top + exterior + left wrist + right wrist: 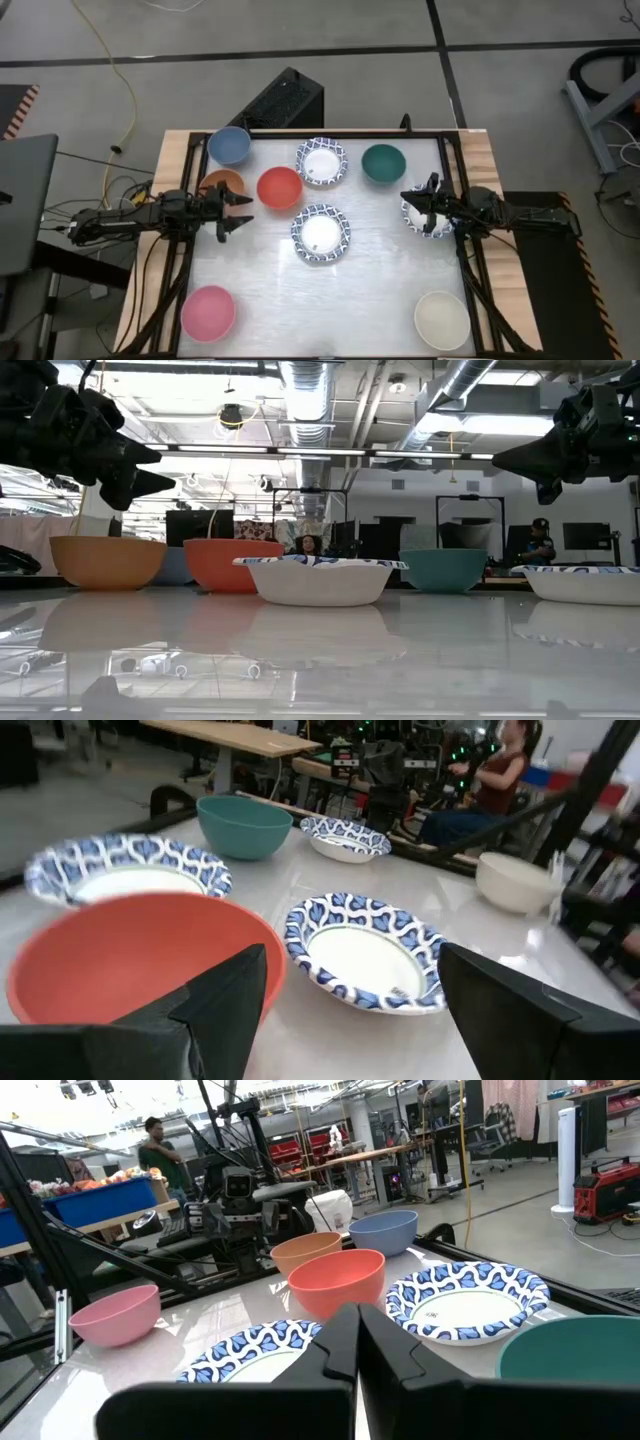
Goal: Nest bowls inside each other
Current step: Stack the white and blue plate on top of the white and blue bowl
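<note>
9 bowls in high view, pink bowl [208, 312] hidden low

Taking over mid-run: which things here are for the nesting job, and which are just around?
Job: blue bowl, orange bowl, red bowl, green bowl, pink bowl, cream bowl, three patterned bowls.
Around: black box, yellow cable.

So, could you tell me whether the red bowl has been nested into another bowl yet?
Not yet. The red bowl sits upright and alone on the table, empty, beside the orange bowl, nothing stacked with it.
</note>
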Robot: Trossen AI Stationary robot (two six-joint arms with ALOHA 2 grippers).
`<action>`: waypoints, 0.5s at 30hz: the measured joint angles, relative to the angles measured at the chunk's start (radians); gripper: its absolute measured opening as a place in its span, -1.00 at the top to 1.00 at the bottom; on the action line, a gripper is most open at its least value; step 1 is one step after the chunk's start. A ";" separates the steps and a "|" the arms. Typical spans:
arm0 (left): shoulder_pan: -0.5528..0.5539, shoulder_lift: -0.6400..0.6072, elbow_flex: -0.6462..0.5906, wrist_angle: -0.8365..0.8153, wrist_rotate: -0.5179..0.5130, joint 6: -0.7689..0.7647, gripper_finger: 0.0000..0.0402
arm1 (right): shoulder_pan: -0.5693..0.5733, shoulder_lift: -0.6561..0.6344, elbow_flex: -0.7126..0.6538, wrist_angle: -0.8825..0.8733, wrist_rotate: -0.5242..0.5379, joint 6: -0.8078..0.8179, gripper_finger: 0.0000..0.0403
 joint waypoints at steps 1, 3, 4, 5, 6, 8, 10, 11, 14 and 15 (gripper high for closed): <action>0.000 0.000 0.000 0.001 0.000 -0.043 -0.41 | 0.000 0.000 0.000 0.000 0.000 0.000 0.88; 0.000 0.000 0.000 0.002 -0.001 -0.125 -0.41 | 0.000 0.000 0.000 0.000 0.000 0.000 0.88; 0.000 0.000 0.000 0.002 -0.001 -0.157 -0.41 | 0.000 0.000 0.000 0.000 0.000 0.000 0.88; 0.000 0.000 0.000 0.002 -0.001 -0.185 -0.41 | 0.000 0.000 0.000 0.000 0.000 0.000 0.88; 0.000 0.000 0.000 0.002 -0.008 -0.208 -0.41 | 0.000 0.000 0.000 0.000 0.000 0.000 0.88; 0.000 0.000 0.000 0.005 -0.032 -0.259 -0.41 | 0.000 0.000 0.000 0.000 0.000 0.000 0.88; 0.000 0.000 0.000 0.008 -0.053 -0.310 -0.41 | 0.000 0.000 0.000 0.000 0.000 0.000 0.88; 0.000 0.000 0.000 0.010 -0.063 -0.323 -0.41 | 0.000 0.000 0.000 0.000 0.000 0.000 0.88; 0.000 0.000 0.000 0.011 -0.068 -0.326 -0.41 | 0.000 0.000 0.000 0.000 0.000 0.000 0.88; 0.000 0.000 0.000 0.011 -0.068 -0.326 -0.41 | 0.000 0.000 0.000 0.000 0.000 0.000 0.88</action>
